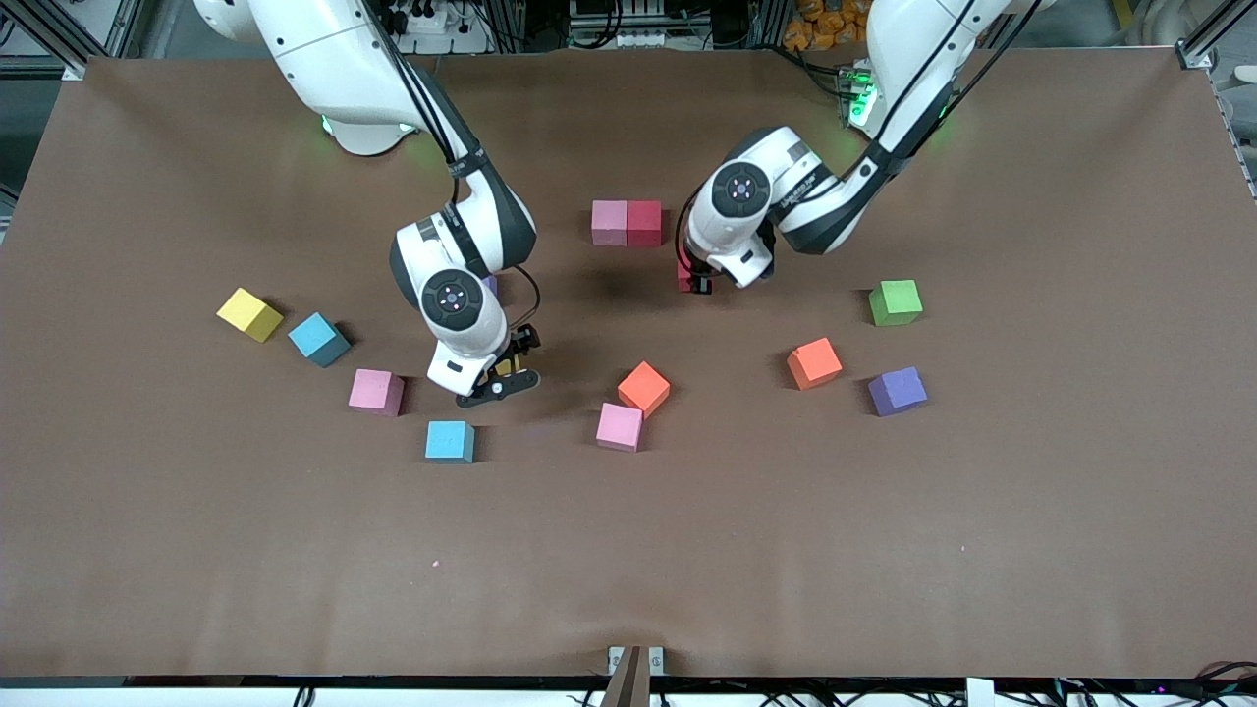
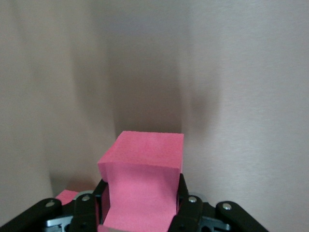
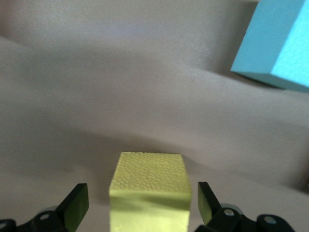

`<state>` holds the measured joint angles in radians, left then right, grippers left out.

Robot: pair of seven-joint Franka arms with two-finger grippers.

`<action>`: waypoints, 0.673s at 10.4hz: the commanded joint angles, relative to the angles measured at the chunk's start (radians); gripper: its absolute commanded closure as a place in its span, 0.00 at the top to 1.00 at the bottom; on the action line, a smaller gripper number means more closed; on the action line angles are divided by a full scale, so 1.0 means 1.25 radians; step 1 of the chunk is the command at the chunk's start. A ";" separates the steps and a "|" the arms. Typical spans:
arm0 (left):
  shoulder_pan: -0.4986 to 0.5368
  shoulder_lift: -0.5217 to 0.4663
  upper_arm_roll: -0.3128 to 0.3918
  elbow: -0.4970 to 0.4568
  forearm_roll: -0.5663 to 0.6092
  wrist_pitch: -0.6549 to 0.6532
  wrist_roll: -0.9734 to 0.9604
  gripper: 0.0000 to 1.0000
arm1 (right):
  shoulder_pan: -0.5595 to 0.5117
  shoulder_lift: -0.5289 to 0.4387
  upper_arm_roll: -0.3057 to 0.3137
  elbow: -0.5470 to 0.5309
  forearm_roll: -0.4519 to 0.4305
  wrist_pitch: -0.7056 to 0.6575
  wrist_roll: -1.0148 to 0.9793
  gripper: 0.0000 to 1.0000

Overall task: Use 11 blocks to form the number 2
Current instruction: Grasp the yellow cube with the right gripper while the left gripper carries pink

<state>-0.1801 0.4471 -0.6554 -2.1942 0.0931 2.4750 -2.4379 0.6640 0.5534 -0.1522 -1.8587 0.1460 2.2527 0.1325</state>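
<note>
Even overhead light fell on the brown table (image 1: 628, 550) — soft shadows pooled under both arms. Up close the wrist views looked washed-out and hazy (streaky smears across the cloth), their edges soft.

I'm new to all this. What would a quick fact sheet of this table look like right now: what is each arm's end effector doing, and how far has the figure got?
Figure so far: a pink cube and a red cube touching side by side
Left end effector: shut on a second red cube, close to that pair
Right end effector: open, fingers either side of a yellow cube
Spare: green cube, toward the left arm's end of the table
</note>
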 commanded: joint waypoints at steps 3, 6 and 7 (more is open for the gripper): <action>0.003 -0.053 -0.049 -0.100 -0.011 0.074 -0.066 0.23 | -0.013 0.003 0.010 -0.004 0.024 0.013 0.012 1.00; -0.020 -0.052 -0.050 -0.109 -0.011 0.093 -0.077 0.23 | -0.016 0.003 0.010 -0.041 0.024 0.075 0.009 1.00; -0.030 -0.052 -0.050 -0.106 -0.009 0.093 -0.089 0.23 | -0.023 0.002 0.010 -0.045 0.023 0.075 0.008 1.00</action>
<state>-0.1962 0.4187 -0.7151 -2.3067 0.0931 2.5759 -2.5142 0.6612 0.5608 -0.1528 -1.9017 0.1608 2.3340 0.1449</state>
